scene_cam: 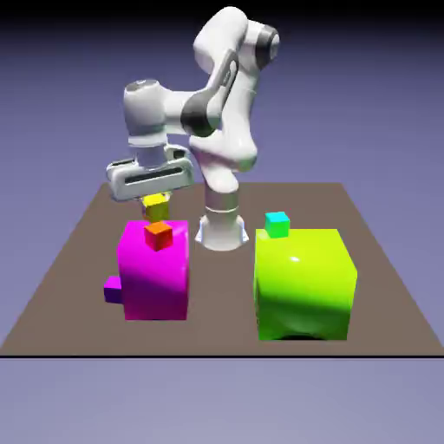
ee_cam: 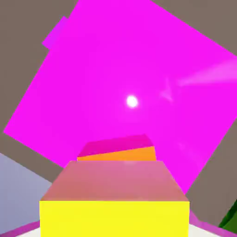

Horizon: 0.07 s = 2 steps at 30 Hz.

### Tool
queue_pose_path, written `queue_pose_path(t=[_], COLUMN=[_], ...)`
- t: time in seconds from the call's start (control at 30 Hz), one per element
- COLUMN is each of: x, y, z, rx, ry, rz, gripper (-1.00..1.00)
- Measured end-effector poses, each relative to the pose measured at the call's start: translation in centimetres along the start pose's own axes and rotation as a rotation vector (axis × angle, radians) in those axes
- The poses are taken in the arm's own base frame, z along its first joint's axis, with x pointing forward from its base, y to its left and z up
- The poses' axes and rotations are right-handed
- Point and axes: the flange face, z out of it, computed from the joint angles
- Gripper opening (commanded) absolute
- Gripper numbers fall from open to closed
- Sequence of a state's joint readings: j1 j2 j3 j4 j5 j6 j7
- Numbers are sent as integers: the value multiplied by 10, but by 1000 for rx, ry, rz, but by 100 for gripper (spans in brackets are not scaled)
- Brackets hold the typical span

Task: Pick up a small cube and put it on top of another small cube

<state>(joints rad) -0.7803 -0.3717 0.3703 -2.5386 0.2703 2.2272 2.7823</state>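
Because the tiny plain orange cube point(scene_cam: 158, 235) sits atop the big magenta block point(scene_cam: 154, 273), the white arm's pincer point(scene_cam: 157, 205) hangs above that block, with the tiny plain yellow cube point(scene_cam: 156, 206) between its fingers and the orange one just below. Whether the jaws clamp it or have eased off, I cannot tell. In the hand view the yellow cube point(ee_cam: 114, 203) looks flat-faced, unmarked and square-edged.

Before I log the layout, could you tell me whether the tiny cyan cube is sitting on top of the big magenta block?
No, the cyan cube rests on the lime block; the magenta block carries the orange cube.
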Motion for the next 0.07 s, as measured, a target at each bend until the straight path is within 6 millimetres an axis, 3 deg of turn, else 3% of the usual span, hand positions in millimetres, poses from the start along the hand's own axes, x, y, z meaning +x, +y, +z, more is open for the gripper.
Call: queue_pose_path(t=[0.03, 0.07], x=[0, -1], y=[0, 0], z=[0, -15], rx=[0, 0], ry=[0, 0], rz=[0, 0], gripper=[100, 100])
